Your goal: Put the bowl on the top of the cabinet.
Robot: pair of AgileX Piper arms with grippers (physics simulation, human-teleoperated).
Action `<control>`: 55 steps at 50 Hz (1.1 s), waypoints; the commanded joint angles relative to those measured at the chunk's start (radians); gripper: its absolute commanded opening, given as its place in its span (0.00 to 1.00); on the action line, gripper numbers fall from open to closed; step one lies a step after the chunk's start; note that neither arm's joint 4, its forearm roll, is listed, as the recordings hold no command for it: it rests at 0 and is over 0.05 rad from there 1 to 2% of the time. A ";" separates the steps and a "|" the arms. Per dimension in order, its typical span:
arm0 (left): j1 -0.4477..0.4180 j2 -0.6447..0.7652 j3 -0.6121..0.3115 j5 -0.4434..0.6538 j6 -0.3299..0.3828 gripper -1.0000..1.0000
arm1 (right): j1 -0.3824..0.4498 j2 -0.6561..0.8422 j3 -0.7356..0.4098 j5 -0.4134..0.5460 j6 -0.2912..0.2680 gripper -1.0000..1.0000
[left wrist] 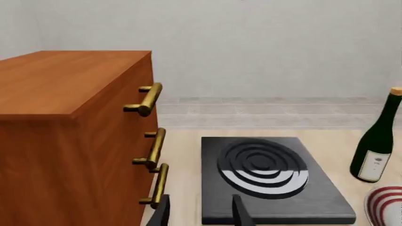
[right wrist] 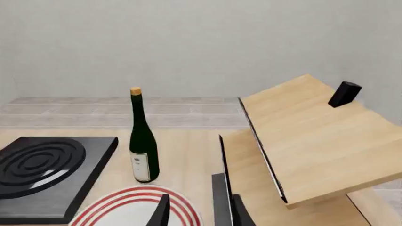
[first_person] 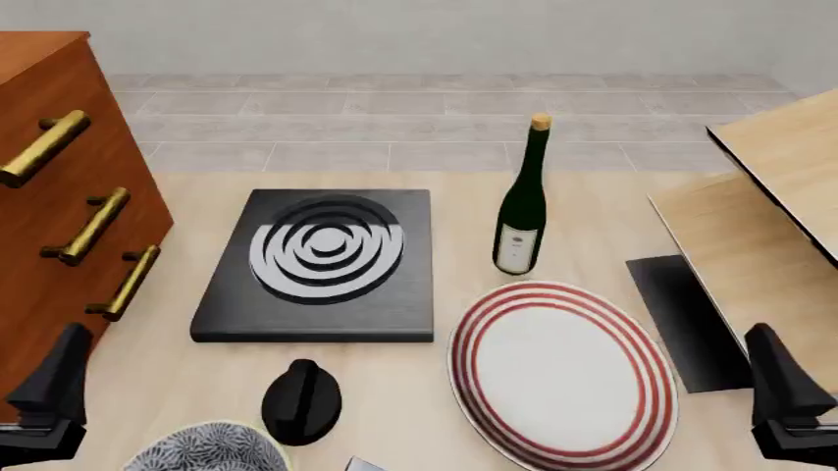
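Cabinet: tall reddish-brown wooden cabinet with three brass bar handles, at the table's far left.
Pale shelf unit: light-wood furniture, far right.
Plate: flat white plate with red rings, centre-right.
Hob: black slab with grey rings, beside the cabinet.
Bottle: dark green wine bottle, upright behind the plate.
Bowl: round blue-grey leafy bowl, near edge, left, just beside a black knob.
Left gripper: fingers apart, holding nothing.
Right gripper: fingers apart, holding nothing.
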 commanded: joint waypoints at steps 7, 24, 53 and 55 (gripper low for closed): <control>-0.029 0.027 0.001 -0.026 0.003 1.00 | 0.001 0.005 -0.001 -0.007 -0.009 1.00; -0.061 0.000 0.002 0.009 0.005 1.00 | 0.000 0.004 -0.001 -0.004 -0.004 1.00; -0.117 0.165 -0.389 0.216 0.001 1.00 | 0.001 0.005 -0.001 -0.005 -0.005 1.00; -0.139 0.175 -0.422 0.240 -0.013 1.00 | 0.001 0.005 0.000 -0.005 -0.004 1.00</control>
